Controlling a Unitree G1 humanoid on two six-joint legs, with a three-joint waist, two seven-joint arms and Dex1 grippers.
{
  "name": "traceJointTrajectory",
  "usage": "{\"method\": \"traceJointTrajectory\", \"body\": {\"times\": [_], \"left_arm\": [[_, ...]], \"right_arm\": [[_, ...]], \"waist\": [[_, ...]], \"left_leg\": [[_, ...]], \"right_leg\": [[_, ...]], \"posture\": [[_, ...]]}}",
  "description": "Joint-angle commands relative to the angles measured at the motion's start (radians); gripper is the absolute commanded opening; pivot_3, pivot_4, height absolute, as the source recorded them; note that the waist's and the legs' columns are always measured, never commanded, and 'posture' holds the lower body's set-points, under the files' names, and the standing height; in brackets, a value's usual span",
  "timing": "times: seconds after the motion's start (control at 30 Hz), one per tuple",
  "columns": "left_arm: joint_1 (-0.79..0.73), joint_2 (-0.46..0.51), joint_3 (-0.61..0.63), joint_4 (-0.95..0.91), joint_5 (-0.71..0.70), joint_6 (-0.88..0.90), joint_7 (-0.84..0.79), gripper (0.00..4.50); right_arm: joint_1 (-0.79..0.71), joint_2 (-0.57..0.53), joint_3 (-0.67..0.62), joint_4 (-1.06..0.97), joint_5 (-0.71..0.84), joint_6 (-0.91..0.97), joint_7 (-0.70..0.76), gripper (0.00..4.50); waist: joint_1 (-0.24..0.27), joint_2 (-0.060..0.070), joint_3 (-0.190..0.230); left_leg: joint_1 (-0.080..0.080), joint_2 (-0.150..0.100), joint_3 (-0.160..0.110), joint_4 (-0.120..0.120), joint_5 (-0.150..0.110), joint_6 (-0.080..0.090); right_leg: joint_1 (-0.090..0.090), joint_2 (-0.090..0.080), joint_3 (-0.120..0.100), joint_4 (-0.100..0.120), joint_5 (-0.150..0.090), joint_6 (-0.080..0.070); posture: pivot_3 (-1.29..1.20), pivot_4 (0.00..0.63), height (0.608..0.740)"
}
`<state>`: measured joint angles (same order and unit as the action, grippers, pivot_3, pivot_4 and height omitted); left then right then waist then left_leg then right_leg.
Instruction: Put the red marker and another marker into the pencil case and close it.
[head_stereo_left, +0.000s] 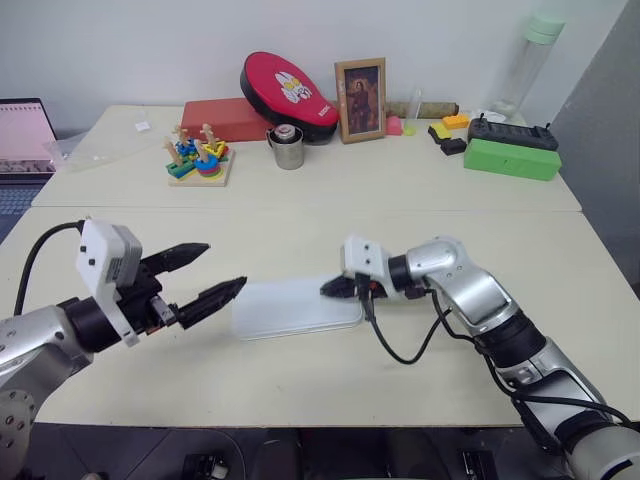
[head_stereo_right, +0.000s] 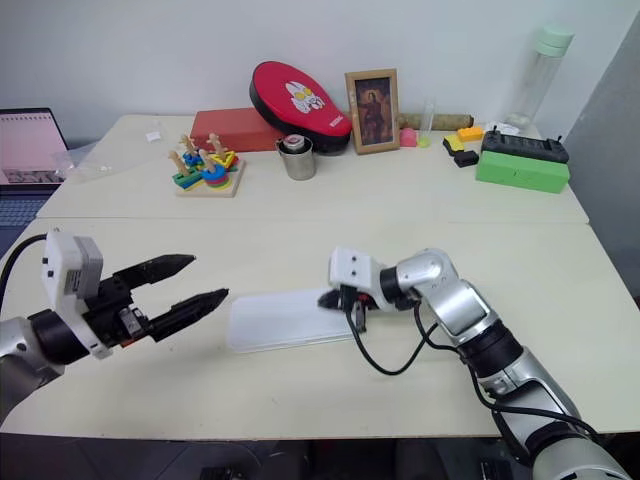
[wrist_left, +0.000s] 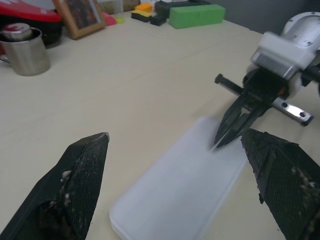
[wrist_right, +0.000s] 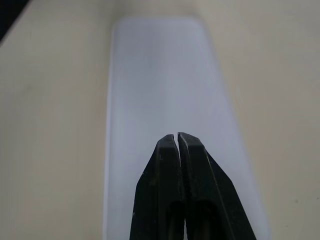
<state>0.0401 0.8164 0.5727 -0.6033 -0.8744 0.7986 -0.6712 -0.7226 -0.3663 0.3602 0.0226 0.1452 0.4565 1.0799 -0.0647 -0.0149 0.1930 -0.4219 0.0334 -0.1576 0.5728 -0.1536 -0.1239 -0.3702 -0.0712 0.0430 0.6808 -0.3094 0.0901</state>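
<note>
Lying flat and closed on the near part of the beige table (head_stereo_left: 420, 200), between the two arms: the pencil case (head_stereo_left: 290, 308), a white rounded rectangle with its long side running left to right. No marker showing on or beside it.

Hovering at the right end of the pencil case, pointing left along the lid: the right gripper (head_stereo_left: 330, 289), its two black fingers (wrist_right: 172, 165) pressed almost together with only a hairline gap between the tips, gripping nothing. Tips sitting over the lid near its right edge; contact with the lid impossible to tell.

Hanging just left of the pencil case, pointing right toward it: the left gripper (head_stereo_left: 210, 272), its fingers spread wide apart and holding nothing, the nearer fingertip close to the case's left edge but not touching.

Standing along the far part of the table, well apart from the pencil case: a wooden stacking toy (head_stereo_left: 200, 160) at far left, a red box (head_stereo_left: 225, 118) with a red oval pad (head_stereo_left: 290, 85) behind it, a metal cup (head_stereo_left: 288, 147), a framed picture (head_stereo_left: 361, 99), a green box (head_stereo_left: 512, 158) at far right with a black device (head_stereo_left: 512, 132) on it, and a clear bottle (head_stereo_left: 525, 60) with a pale green cap.
</note>
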Motion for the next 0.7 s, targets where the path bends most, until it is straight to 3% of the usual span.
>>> {"method": "traceJointTrajectory", "body": {"times": [0.03, 0.2, 0.33, 0.5, 0.7], "left_arm": [[-0.049, 0.000, -0.063, 0.124, 0.135, -0.053, 0.083, 4.50], [-0.107, 0.019, -0.116, 0.355, 0.329, -0.156, 0.145, 4.50], [-0.133, 0.040, -0.116, 0.483, 0.393, -0.209, 0.120, 4.50], [-0.116, 0.053, -0.082, 0.500, 0.404, -0.228, 0.080, 4.50], [-0.073, 0.055, -0.028, 0.487, 0.403, -0.227, 0.051, 4.50]], "right_arm": [[-0.007, -0.032, -0.173, -0.002, 0.094, 0.078, -0.054, 1.06], [0.009, -0.117, -0.318, 0.057, 0.135, 0.123, -0.104, 2.05], [0.065, -0.197, -0.357, 0.065, 0.131, 0.119, -0.105, 3.05], [0.124, -0.258, -0.396, 0.029, 0.154, 0.146, -0.106, 4.37], [0.148, -0.279, -0.401, -0.011, 0.180, 0.168, -0.113, 4.48]], "waist": [[0.005, 0.000, 0.000], [0.009, 0.000, 0.000], [0.008, 0.000, 0.000], [0.007, 0.000, 0.000], [0.002, 0.000, 0.000]], "left_leg": [[0.000, 0.000, 0.000, 0.000, 0.000, 0.000], [-0.001, 0.000, 0.001, -0.001, 0.000, 0.000], [-0.004, 0.000, 0.001, -0.002, 0.000, 0.000], [-0.004, 0.000, 0.002, -0.002, 0.000, 0.000], [-0.004, 0.000, 0.002, -0.002, 0.000, 0.000]], "right_leg": [[0.000, 0.000, 0.000, 0.000, 0.000, 0.000], [-0.002, 0.000, 0.000, -0.001, 0.000, 0.000], [-0.004, 0.000, 0.000, -0.001, 0.000, 0.000], [-0.004, 0.000, 0.000, -0.001, 0.000, 0.000], [-0.004, 0.000, 0.001, -0.001, 0.000, 0.000]], "posture": [[0.00, 0.150, 0.740], [0.00, 0.150, 0.740], [0.00, 0.150, 0.740], [0.00, 0.150, 0.740], [0.00, 0.150, 0.740]]}}
